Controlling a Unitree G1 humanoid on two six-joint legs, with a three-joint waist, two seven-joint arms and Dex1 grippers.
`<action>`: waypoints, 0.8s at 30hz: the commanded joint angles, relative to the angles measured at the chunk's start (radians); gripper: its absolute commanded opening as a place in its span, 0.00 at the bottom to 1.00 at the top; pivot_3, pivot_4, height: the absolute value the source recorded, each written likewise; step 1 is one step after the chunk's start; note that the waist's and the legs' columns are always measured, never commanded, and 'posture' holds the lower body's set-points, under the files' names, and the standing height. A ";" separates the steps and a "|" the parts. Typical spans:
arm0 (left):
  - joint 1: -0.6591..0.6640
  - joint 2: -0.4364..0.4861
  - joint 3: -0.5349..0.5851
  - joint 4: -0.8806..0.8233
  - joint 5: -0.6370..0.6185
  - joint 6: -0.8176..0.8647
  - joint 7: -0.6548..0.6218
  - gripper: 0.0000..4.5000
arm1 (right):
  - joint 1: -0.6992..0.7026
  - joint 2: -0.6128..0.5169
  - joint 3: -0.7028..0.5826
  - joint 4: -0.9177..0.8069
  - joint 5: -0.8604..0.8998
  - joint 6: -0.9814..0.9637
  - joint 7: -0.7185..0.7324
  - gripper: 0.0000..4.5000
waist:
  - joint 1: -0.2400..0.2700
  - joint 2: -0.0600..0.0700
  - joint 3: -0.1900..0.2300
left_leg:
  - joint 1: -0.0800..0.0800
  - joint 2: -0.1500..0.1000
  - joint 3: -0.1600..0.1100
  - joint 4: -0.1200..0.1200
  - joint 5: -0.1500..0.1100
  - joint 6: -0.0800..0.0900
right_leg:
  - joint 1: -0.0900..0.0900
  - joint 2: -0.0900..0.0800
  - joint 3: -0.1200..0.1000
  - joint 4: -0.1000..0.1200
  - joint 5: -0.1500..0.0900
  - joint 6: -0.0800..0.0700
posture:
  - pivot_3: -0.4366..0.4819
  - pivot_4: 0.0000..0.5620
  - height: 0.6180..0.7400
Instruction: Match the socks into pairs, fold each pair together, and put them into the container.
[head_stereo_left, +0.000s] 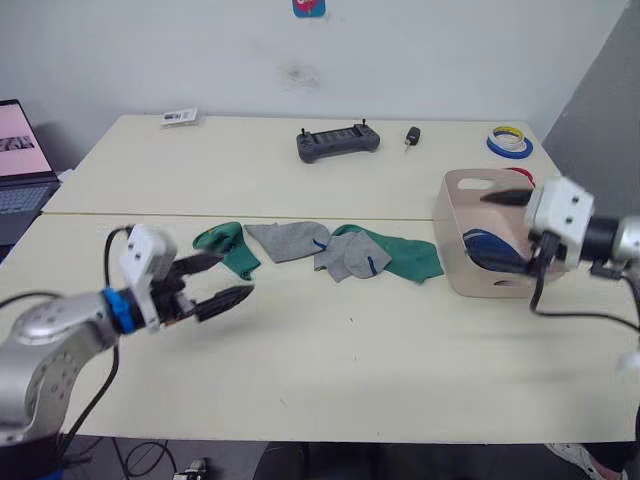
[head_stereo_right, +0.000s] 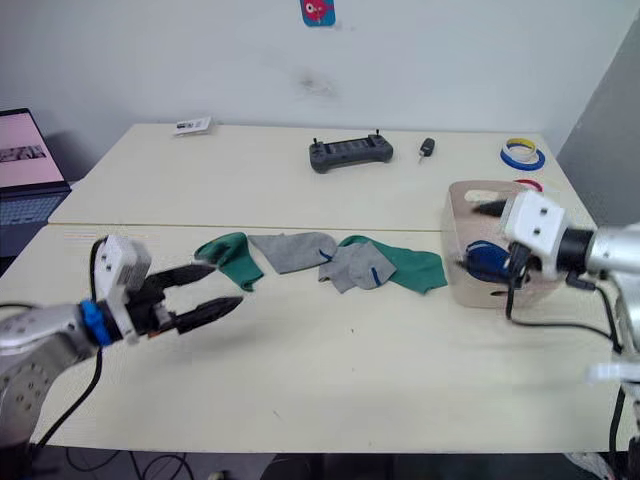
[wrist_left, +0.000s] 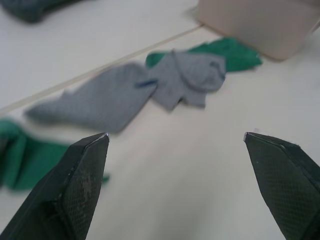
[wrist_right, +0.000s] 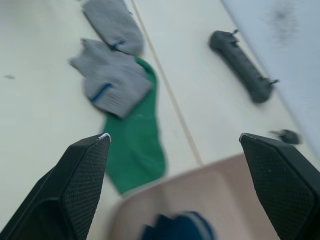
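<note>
Pale table (head_stereo_left: 330, 370), left end effector (head_stereo_left: 222, 279) open over bare surface, right end effector (wrist_right: 175, 145) open above container (head_stereo_left: 462, 250), two green socks (head_stereo_left: 232, 248), two grey socks (head_stereo_left: 290, 240) in a row, blue socks (head_stereo_left: 490, 248) inside container.

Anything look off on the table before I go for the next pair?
The container looks upright, opening facing up, blue socks inside. One grey sock lies on top of a green sock, so that pair is not laid out cleanly. Otherwise nothing stands out.
</note>
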 joint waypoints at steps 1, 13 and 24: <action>0.081 -0.034 0.060 -0.008 0.025 -0.091 0.008 1.00 | 0.072 0.015 -0.022 -0.147 0.030 0.033 -0.065 0.99 | 0.001 -0.001 0.000 | 0.000 0.000 -0.001 0.000 0.000 0.000 | 0.000 0.000 -0.001 0.000 0.000 0.000 | 0.48 0.27 1.00; 0.144 -0.027 0.041 -0.071 -0.001 -0.124 -0.003 1.00 | 0.228 0.015 0.083 -0.242 -0.026 0.000 -0.130 0.99 | 0.000 -0.001 -0.001 | 0.001 0.000 -0.001 -0.001 0.000 0.000 | 0.001 0.001 -0.001 0.000 0.000 0.000 | 0.48 0.27 1.00; -0.003 0.098 -0.100 -0.211 -0.048 -0.135 -0.143 1.00 | 0.104 0.025 0.368 -0.008 -0.505 -0.308 -0.302 0.99 | 0.000 -0.002 -0.001 | 0.001 0.000 0.000 0.000 0.000 0.000 | 0.001 0.002 0.000 0.000 0.000 0.000 | 0.48 0.27 1.00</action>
